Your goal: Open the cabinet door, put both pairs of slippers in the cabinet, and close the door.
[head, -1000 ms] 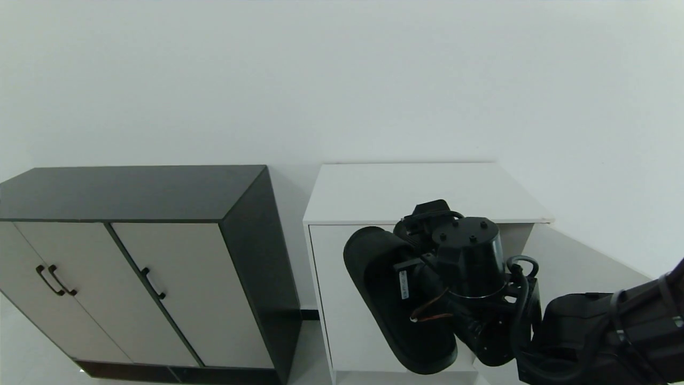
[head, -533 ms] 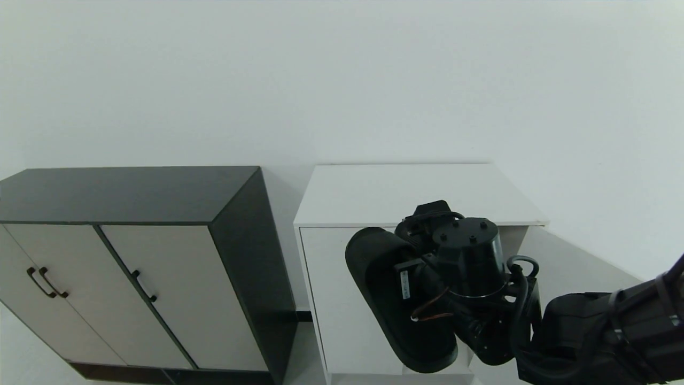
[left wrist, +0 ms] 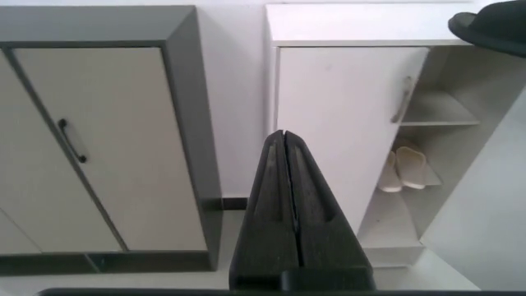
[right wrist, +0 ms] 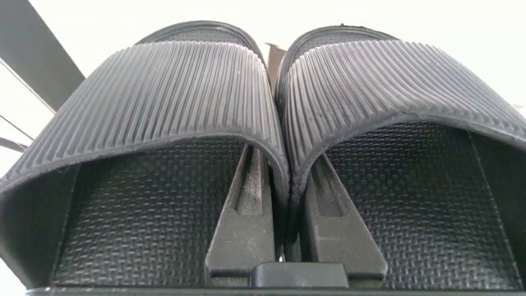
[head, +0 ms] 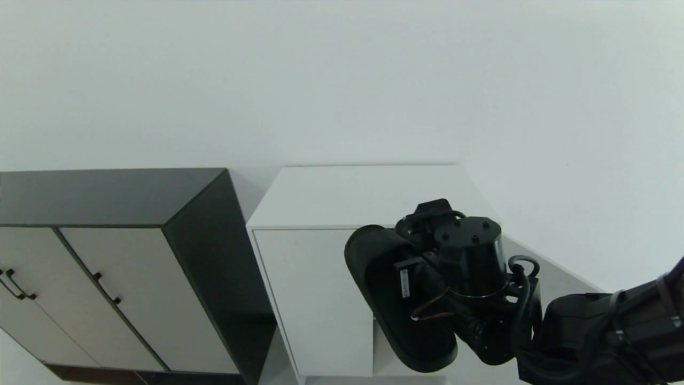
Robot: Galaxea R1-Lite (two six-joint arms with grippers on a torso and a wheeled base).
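Pair of black ribbed rubber slippers [head: 398,299] hung in the air in front of the white cabinet [head: 352,195], their inner edges clamped between the right gripper [right wrist: 283,205] jaws. The door [left wrist: 345,115] stood open, and pale slippers [left wrist: 408,168] lay on a shelf inside. The left gripper [left wrist: 286,156] jaws were pressed together.
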